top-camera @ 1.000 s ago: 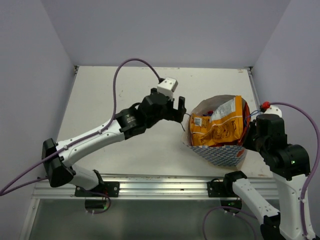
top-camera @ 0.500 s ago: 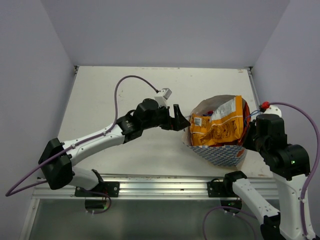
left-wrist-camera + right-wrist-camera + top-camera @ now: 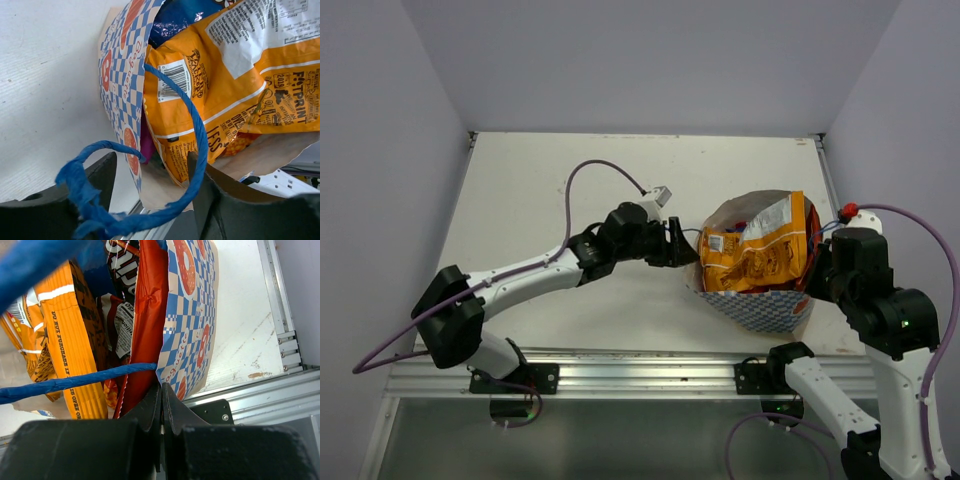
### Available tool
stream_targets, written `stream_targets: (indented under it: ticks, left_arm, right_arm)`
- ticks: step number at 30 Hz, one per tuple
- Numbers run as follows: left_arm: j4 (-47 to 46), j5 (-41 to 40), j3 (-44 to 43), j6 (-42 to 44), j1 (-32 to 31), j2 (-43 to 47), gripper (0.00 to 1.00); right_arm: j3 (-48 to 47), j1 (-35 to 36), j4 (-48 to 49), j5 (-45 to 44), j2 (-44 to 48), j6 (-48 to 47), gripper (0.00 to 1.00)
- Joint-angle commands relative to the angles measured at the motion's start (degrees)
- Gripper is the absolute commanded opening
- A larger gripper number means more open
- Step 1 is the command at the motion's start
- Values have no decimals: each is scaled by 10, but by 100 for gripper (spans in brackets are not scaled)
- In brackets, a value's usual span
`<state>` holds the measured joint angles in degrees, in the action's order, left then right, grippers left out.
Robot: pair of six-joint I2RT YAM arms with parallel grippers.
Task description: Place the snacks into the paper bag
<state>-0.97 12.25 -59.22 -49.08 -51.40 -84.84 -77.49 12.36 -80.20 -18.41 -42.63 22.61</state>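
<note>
The paper bag, blue-and-white checked, stands at the right of the table, stuffed with snacks. A large orange packet tops it. My left gripper is open at the bag's left rim. In the left wrist view its jaws straddle the checked bag wall and a blue string handle, beside the orange packet, a blue packet and a purple one. My right gripper is shut on the bag's wall, next to a red packet.
The bag's other blue handle crosses an orange packet. The metal rail runs along the table's front edge, close below the bag. The white table stretches left and back, with walls around it.
My left gripper has turned and moved right and down to the bag's left rim. The right arm and the bag have not moved.
</note>
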Motion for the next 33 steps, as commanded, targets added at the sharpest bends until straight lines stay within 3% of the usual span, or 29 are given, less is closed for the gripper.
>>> stream_targets:
  ticks: [1, 10, 13, 14, 15, 20, 26, 33]
  left_arm:
    - [-14, 11, -2, 0, -3, -10, 60]
    - [-16, 18, -15, 15, -11, -51, 37]
    - [-24, 25, -19, 17, -12, -63, 19]
    - [-30, 30, -20, 16, -12, -66, 5]
    - [-39, 30, -27, 14, -12, -67, 0]
    - [37, -48, -120, 21, -19, -49, 0]
    - [176, -168, -308, 33, -34, -7, 0]
    - [288, -270, -360, 42, -50, 34, 0]
  right_arm:
    - [1, 0, 16, 1, -4, -11, 0]
    - [2, 0, 20, 0, -9, -13, 0]
    - [4, 1, 22, 3, -10, -14, 0]
    - [4, 1, 22, 3, -11, -15, 0]
    - [5, 0, 23, 5, -12, -18, 0]
    - [-16, 0, 31, 25, -28, -25, 0]
    - [-90, 1, 51, 88, -82, -45, 0]
    - [-232, 4, 86, 175, -174, -56, 0]
